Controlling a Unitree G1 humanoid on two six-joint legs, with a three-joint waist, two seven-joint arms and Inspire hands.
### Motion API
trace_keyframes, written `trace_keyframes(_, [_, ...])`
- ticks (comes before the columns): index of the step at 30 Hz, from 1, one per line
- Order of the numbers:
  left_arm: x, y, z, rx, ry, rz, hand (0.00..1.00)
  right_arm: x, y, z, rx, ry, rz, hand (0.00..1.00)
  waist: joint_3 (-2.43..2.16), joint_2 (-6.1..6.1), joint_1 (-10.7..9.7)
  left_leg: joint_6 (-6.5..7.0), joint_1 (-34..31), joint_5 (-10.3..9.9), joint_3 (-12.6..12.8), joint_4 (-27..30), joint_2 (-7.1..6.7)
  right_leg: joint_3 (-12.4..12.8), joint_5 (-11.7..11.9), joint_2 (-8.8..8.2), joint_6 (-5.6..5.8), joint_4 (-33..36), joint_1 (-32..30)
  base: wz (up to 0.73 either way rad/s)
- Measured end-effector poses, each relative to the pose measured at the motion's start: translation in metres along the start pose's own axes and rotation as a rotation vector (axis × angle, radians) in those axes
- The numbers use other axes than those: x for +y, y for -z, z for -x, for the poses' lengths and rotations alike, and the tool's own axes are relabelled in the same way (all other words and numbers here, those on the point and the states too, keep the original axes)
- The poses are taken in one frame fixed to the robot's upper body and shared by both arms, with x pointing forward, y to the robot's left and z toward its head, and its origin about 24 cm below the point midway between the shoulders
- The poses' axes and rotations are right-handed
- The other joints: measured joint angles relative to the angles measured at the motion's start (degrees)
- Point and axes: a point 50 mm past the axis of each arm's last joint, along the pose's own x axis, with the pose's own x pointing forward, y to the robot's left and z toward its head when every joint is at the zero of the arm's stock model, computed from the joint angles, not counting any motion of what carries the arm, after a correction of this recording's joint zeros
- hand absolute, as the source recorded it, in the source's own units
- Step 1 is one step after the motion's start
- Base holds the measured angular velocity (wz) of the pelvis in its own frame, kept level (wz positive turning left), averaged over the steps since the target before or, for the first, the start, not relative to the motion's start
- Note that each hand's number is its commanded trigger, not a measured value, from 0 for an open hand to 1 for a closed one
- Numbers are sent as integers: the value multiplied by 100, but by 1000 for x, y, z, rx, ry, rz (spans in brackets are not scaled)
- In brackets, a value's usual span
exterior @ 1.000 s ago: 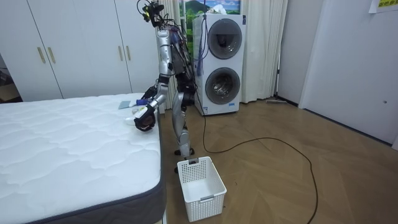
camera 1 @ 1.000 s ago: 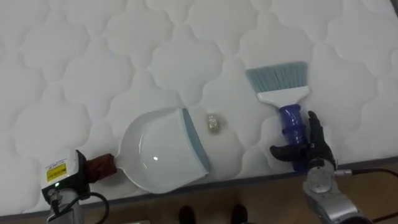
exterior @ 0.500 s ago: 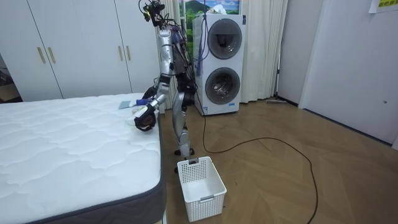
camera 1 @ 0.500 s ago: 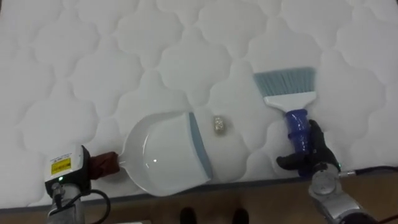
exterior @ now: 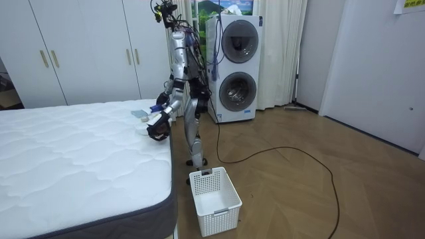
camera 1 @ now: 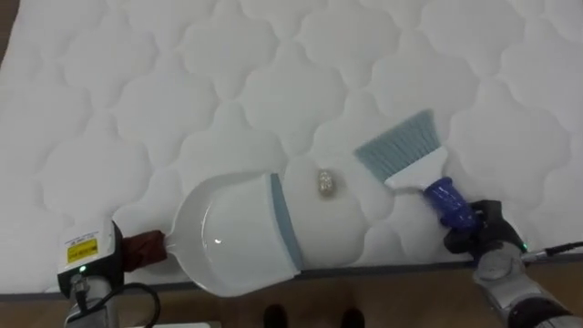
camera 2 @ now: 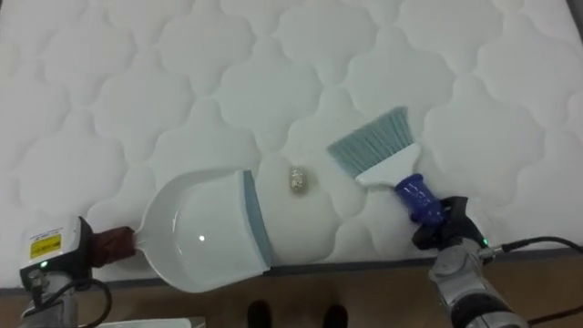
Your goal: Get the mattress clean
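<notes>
1. Eyes on the small pale crumpled scrap [camera 1: 327, 183]: it lies loose on the white quilted mattress [camera 1: 164, 82], close to the near edge of the bed, in neither hand.
2. Just to its left is the grey-blue lip of the white plastic dustpan [camera 1: 232, 237]. The pan lies flat with its mouth facing the scrap, a narrow gap between them.
3. To the scrap's right, the hand brush with pale blue bristles, white head and blue handle [camera 1: 407, 155] is tilted. Its bristles point up and left and are near the scrap without touching it.
4. The scrap sits between the pan lip and the bristles.
5. The right hand [camera 1: 478, 235] is closing round the blue handle at the mattress edge, well right of the scrap and lower.
6. The left hand [camera 1: 94, 262] shows at the lower left, right at the end of the dustpan's dark red-brown handle [camera 1: 146, 247]. It grasps that handle.
7. In the room view the robot stands at the side of the bed, leaning over it with both arms down at the mattress.
8. On the wooden floor [exterior: 299, 192] by the bed's corner stands a white slatted plastic basket [exterior: 214, 199].
</notes>
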Motion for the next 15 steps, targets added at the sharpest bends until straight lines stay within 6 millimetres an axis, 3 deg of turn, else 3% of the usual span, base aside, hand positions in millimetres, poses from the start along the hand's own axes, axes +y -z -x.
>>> trace_keyframes(10, [2, 0, -2, 12, -8, -2, 100, 0, 7, 0, 44, -9, 3, 100, -1, -6, -5, 0, -34, 0, -39, -1, -5, -50, -1, -14, 1, 20, -17, 2])
trace_keyframes(15, [3, 2, -3, 25, -11, -11, 100, -5, 11, -1, 68, 21, 20, 100, 5, -17, 15, 13, -44, -8, -26, 65, -35, -67, -67, -108, 5, 221, -95, 0])
